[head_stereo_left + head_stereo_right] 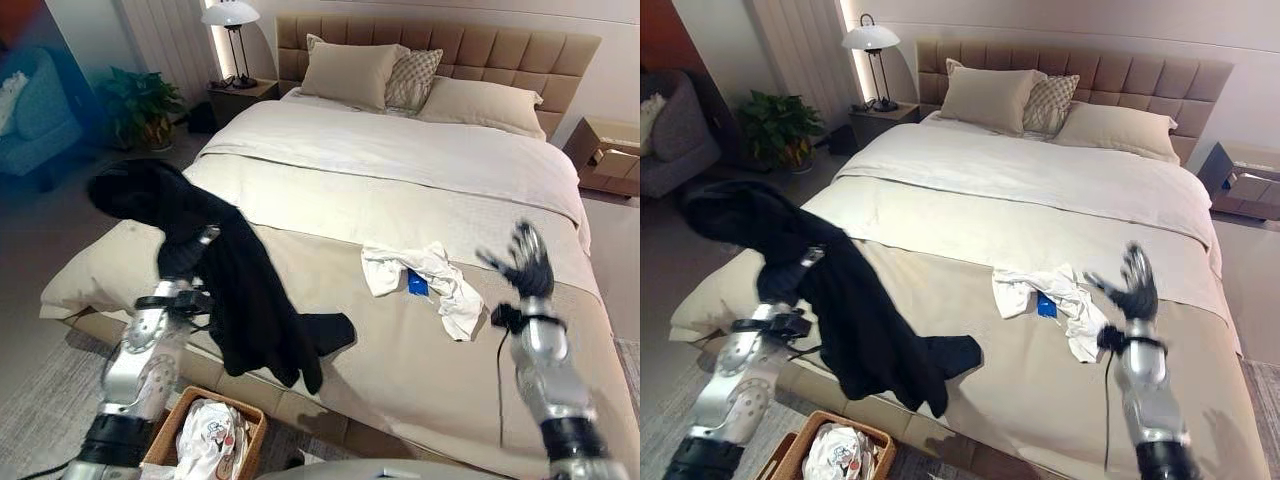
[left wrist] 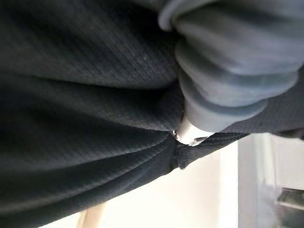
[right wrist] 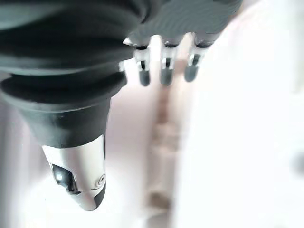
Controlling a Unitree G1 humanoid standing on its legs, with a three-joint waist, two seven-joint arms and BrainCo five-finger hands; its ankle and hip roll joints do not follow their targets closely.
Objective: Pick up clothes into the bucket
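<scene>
My left hand (image 1: 180, 262) sits left of centre in the left eye view, buried in a large black knit garment (image 1: 240, 300) that drapes over it and trails down across the near edge of the beige quilted bed (image 1: 330, 200); my left wrist view shows the same dark ribbed cloth (image 2: 85, 114) bunched tight against the hand, with one silver finger (image 2: 192, 133) pressed into a fold, so I am gripping it. My right hand (image 1: 525, 262) is raised at the right of the frame with its fingers spread wide and holding nothing (my right wrist view shows them straight). A crumpled white shirt with a blue patch (image 1: 425, 280) lies on the bed just left of that hand. At the bottom left, below the black garment, stands the woven brown basket (image 1: 250, 425), with white clothing (image 1: 210, 440) already inside.
</scene>
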